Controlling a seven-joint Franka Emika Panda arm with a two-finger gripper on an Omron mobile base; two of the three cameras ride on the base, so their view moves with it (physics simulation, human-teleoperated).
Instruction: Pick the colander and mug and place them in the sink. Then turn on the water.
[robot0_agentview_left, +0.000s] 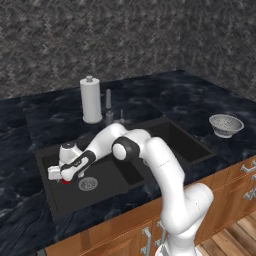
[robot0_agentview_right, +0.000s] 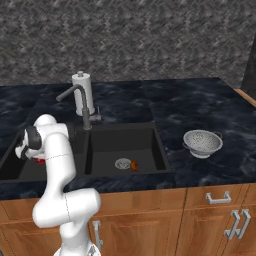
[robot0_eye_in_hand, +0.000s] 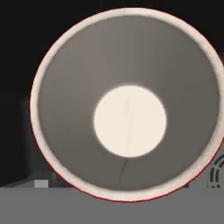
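1. Hand view looks straight down into the mug (robot0_eye_in_hand: 130, 105): a round white rim, grey shaded inner wall, pale flat bottom, and a thin red line of outer wall at the lower edge. A bit of the ribbed drain (robot0_eye_in_hand: 217, 172) peeks in at the lower right.
2. Left base view has the arm bent low into the left basin of the sink (robot0_agentview_left: 125, 172), the gripper (robot0_agentview_left: 63, 177) down near the basin floor, close to the left wall.
3. A sliver of red mug (robot0_agentview_left: 65, 181) shows under the hand there, just beside the round silver drain (robot0_agentview_left: 88, 183). I cannot tell whether the fingers are spread or pinching it; the hand covers them.
4. Right base view shows the same red spot (robot0_agentview_right: 40, 160) behind the arm, inside the left basin.
5. The right basin is dark, smooth and square-cornered, with its own drain (robot0_agentview_right: 122, 163) and a small orange thing beside it.
6. The colander (robot0_agentview_right: 202, 142), a perforated silver bowl with loop handles, sits upright on the black marbled counter (robot0_agentview_right: 200, 105), well apart from the sink on its right side.
7. Behind the sink stand a slim dark faucet (robot0_agentview_right: 80, 102) and a white paper-towel roll (robot0_agentview_left: 91, 100).
8. Wooden cabinet fronts with silver handles run below the counter edge.
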